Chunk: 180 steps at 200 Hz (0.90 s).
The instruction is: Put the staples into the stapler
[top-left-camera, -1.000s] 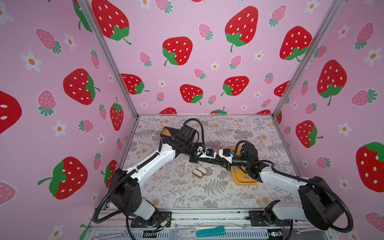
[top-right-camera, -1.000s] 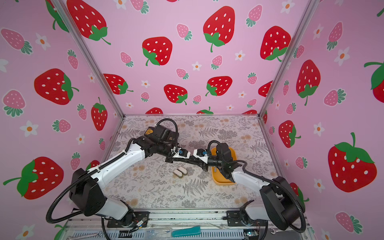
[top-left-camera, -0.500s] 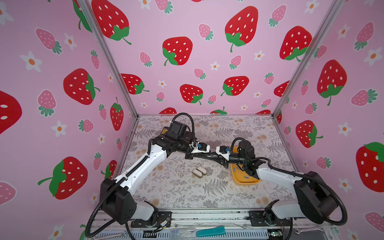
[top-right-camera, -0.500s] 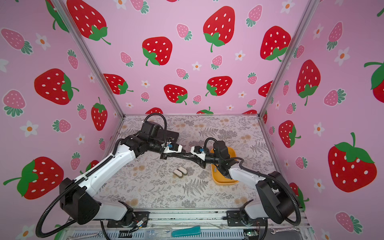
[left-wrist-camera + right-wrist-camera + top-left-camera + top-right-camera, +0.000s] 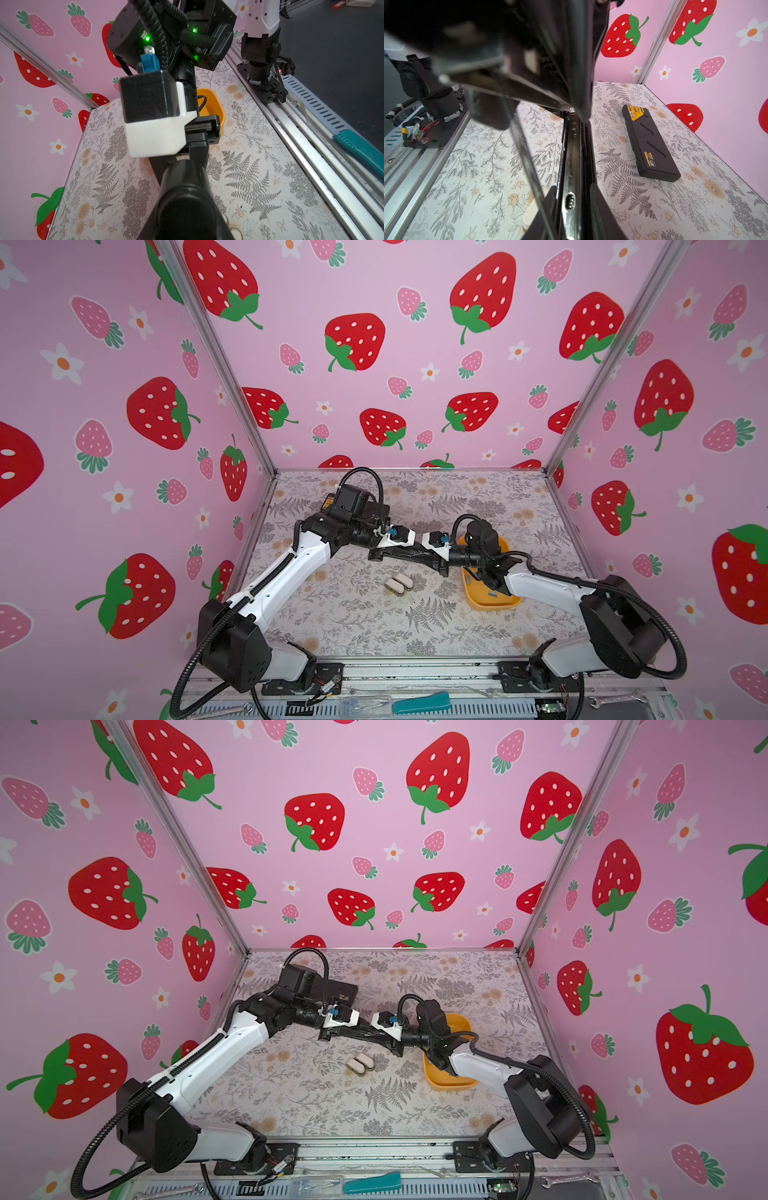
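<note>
- Black stapler (image 5: 405,555) hangs in the air over the middle of the bench (image 5: 353,626), stretched between the two arms in both top views.
- The left jaws are clamped on its left end, and the right jaws are closed on its right end.
- In the right wrist view the stapler stands opened. Its metal channel (image 5: 572,162) lies bare, and a thin spring (image 5: 529,158) runs beside it.
- The staples (image 5: 493,595) lie in a yellow tray (image 5: 490,605) on the right side of the bench. The right arm partly covers them, and they show only as small grey pieces.
- Two small pale blocks (image 5: 398,583) lie touching each other on the bench, nearer the front than the stapler and to the left of the tray.
- A flat black case (image 5: 652,143) with yellow labels lies further back on the bench, partly hidden behind the wrist of the left arm in the top views.
</note>
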Each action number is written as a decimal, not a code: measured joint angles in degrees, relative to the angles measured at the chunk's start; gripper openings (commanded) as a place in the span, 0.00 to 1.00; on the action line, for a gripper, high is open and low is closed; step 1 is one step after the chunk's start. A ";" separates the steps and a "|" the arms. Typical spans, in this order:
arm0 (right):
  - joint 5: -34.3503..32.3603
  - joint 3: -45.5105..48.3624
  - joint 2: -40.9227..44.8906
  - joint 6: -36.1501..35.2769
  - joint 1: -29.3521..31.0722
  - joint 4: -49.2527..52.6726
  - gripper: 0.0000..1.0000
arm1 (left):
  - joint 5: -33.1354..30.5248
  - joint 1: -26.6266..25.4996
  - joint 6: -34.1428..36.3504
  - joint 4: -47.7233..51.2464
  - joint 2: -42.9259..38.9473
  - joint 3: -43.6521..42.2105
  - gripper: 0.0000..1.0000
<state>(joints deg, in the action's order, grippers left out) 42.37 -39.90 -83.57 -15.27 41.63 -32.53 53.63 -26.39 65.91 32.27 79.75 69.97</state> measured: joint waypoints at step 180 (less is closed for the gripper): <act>-2.71 4.90 3.91 -1.33 0.31 -6.19 0.00 | 13.99 11.04 -18.43 -15.50 -8.26 -9.60 0.00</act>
<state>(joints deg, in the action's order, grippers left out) 39.66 -35.00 -79.66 -16.60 41.93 -38.72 67.61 -15.35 47.48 16.78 71.48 60.38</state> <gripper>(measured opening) 0.184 0.306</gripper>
